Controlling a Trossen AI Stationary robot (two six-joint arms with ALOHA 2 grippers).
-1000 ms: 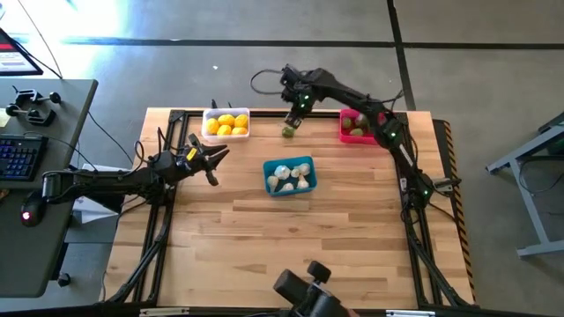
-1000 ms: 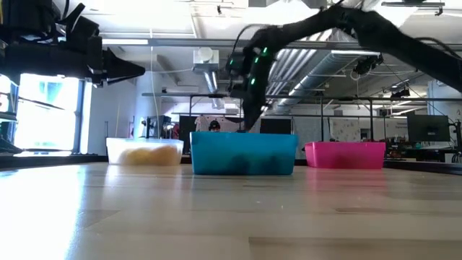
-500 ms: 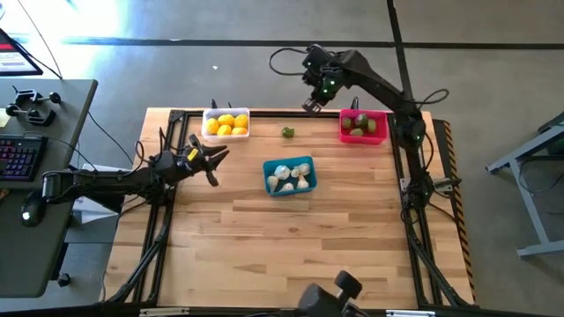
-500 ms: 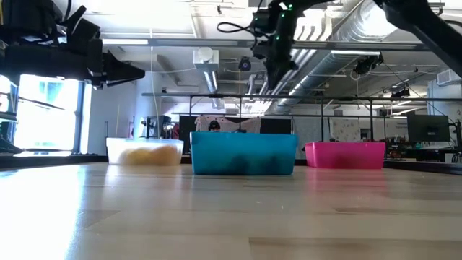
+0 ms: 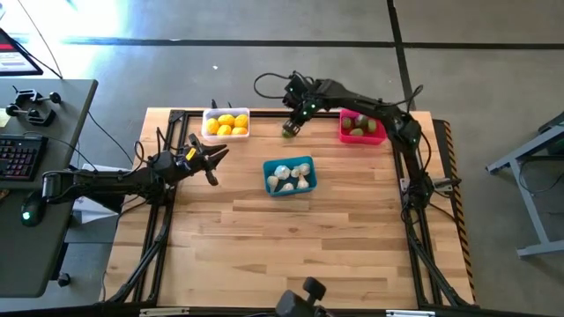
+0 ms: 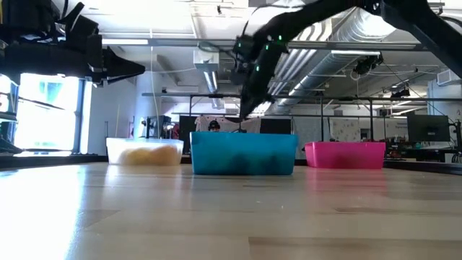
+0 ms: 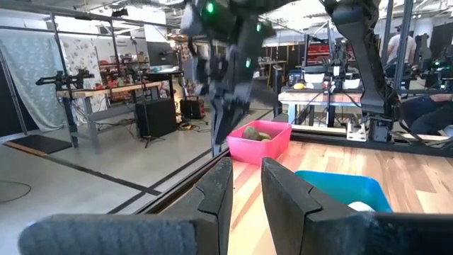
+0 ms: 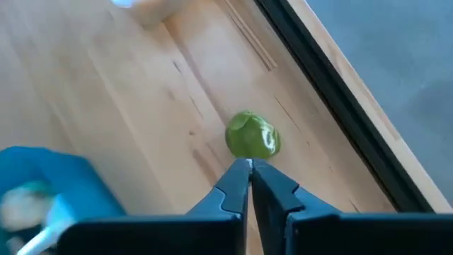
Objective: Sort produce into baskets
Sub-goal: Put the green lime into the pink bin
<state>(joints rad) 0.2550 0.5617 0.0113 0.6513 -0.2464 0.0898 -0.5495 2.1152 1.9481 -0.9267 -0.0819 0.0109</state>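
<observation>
This is a robotics lab or workshop in an open industrial hall. The floor (image 5: 291, 35) is bare polished concrete marked with dark tape lines. Overhead run exposed silver ventilation ducts (image 6: 339, 40) and pipes. Beyond the wooden table (image 5: 291, 229) stand workbenches (image 7: 106, 88) loaded with equipment, monitors (image 6: 426, 128) on desks, and a black box on the floor (image 7: 156, 117). A side desk (image 5: 40, 176) carries a keyboard (image 5: 19, 158) and a mouse (image 5: 32, 211). Metal framing rails (image 6: 289, 97) cross the background, and a person (image 6: 214, 126) sits far behind the table.
</observation>
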